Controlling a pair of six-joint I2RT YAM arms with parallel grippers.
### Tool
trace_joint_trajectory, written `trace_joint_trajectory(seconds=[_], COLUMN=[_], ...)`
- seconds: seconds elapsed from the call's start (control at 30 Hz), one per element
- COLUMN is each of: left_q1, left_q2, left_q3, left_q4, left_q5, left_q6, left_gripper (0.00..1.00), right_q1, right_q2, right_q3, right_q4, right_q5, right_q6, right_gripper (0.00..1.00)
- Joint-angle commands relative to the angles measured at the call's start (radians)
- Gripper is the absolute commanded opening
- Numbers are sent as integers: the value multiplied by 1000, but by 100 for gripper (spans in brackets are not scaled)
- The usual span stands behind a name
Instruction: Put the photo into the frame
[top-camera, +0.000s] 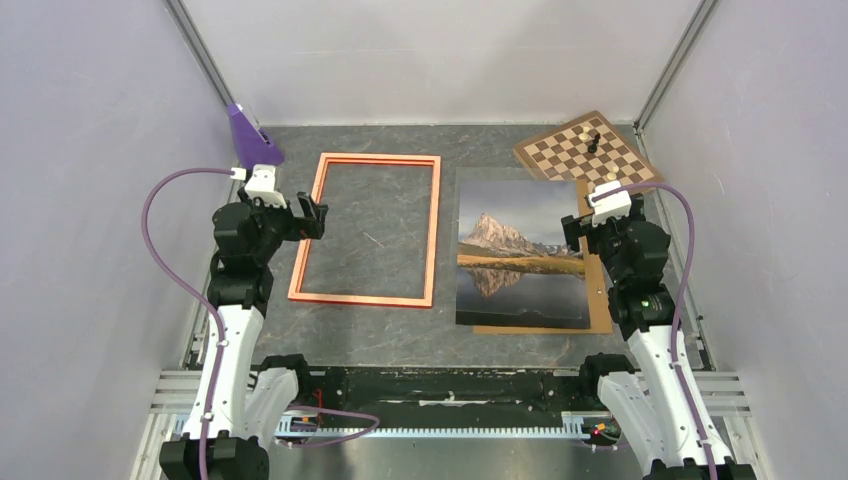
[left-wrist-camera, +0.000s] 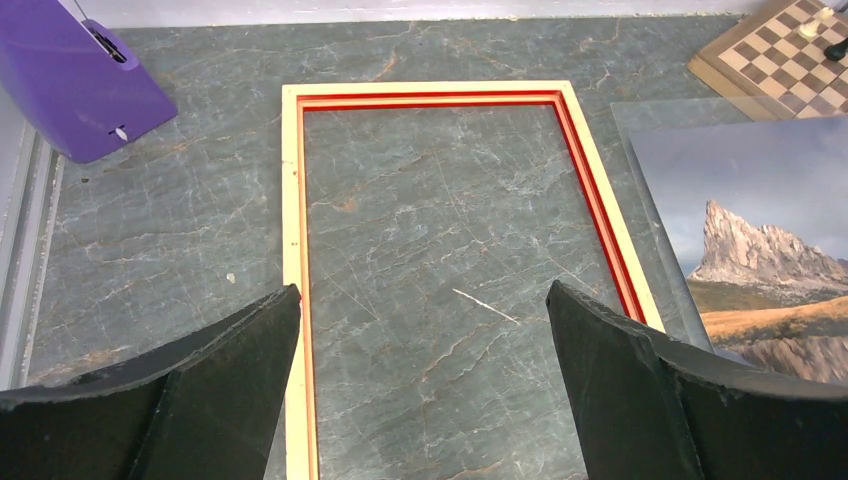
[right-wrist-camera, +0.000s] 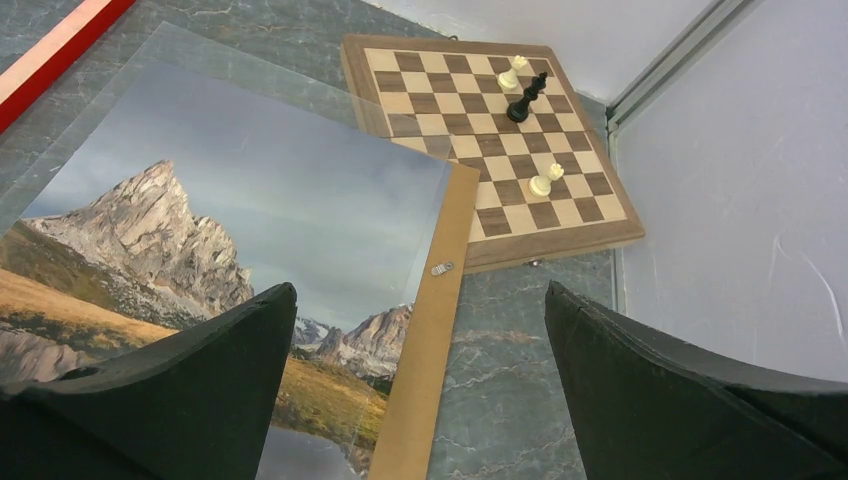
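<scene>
The left gripper (left-wrist-camera: 420, 300) hangs wide open at the frame (top-camera: 432, 230); the right gripper (right-wrist-camera: 418, 300), equally spread, hovers over the photo (top-camera: 522, 255) (face up on a brown board (top-camera: 600, 300)), just beside the frame.

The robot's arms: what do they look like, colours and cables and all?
The left arm and right arm have white lower segments and bulky black joints above. A purple cable loops along each. The left tool and right tool each have two thick, matte black wedge-shaped fingers. A small green light glows on the right arm.
</scene>
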Motion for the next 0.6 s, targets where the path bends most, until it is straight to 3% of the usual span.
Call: trace_joint_trajectory(seconds=[0.0, 0.57], left_q1=[-4, -4], left_q2=[-9, -16], left_q3=[-2, 50], left_q4=[34, -29], left_q5=[5, -66], left_q6=[-13, 6], left_gripper=[100, 100], right_q1=[0, 0], right_q2=[-6, -8], right_q3=[6, 34], right_q4=[40, 14], right_q5=[-3, -27], right_q6=[-2, -22], right_gripper=[98, 98])
